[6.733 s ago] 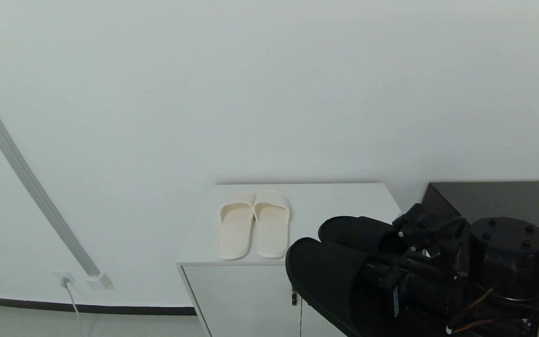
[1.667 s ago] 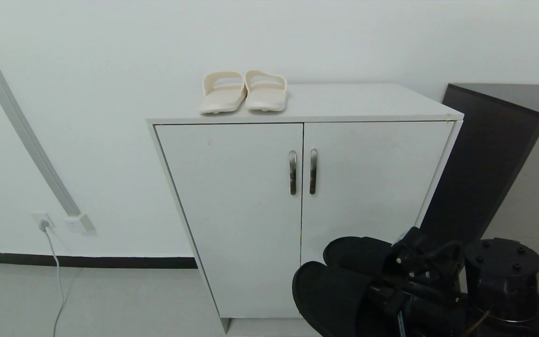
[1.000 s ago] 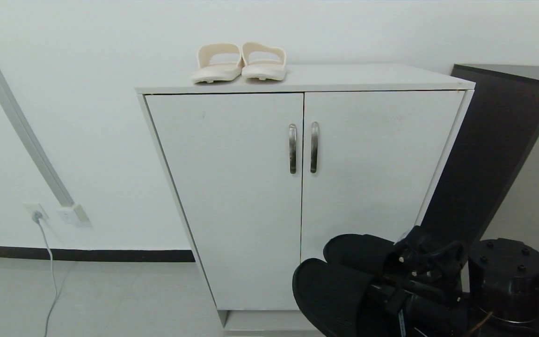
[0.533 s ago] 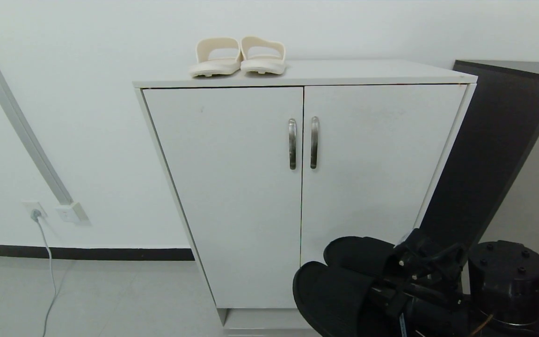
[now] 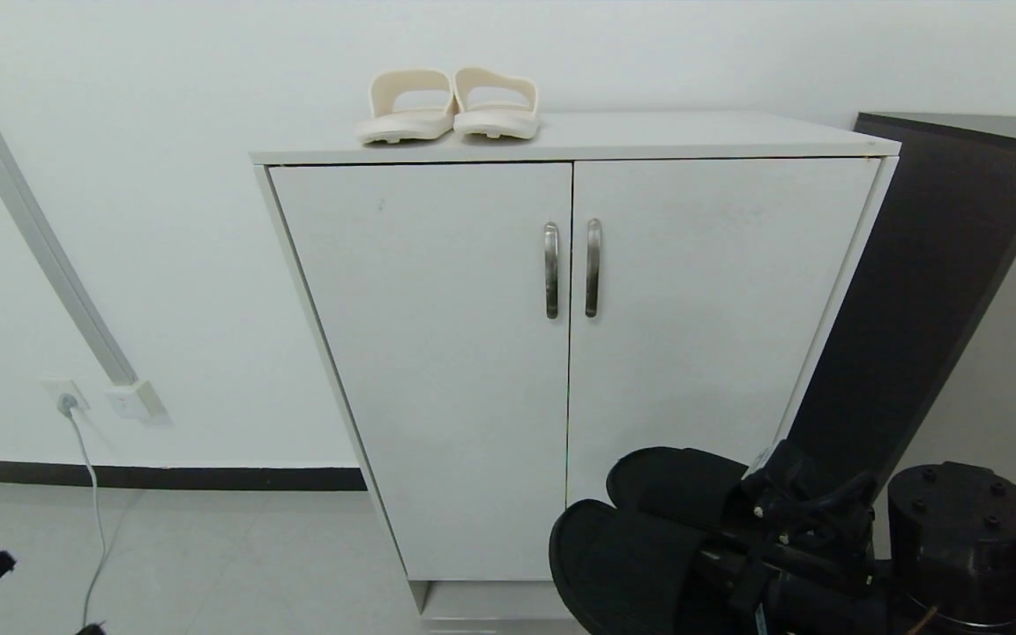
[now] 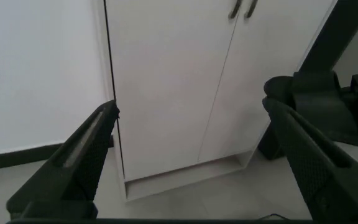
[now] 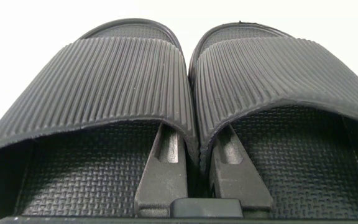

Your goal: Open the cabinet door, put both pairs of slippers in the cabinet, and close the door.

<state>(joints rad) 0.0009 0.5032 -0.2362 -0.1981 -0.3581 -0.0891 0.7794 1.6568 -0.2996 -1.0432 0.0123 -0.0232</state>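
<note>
Door-opening step, not yet begun. The cabinet (image 5: 437,370) is standing with both doors shut. The left door's handle (image 5: 551,270) is sitting right at the middle seam. Cream slippers (image 5: 448,106) are resting on the cabinet's top, toward its left end. The right gripper (image 7: 196,149) is clamping the black slippers (image 5: 649,529) together by their inner edges, low in front of the cabinet's right door. The left gripper (image 6: 188,109) is hanging with fingers apart and carrying nothing, low off the cabinet's front left corner. Next move, I'd judge: the free left gripper is needing to rise to that handle, close on it and pull the door wide.
</note>
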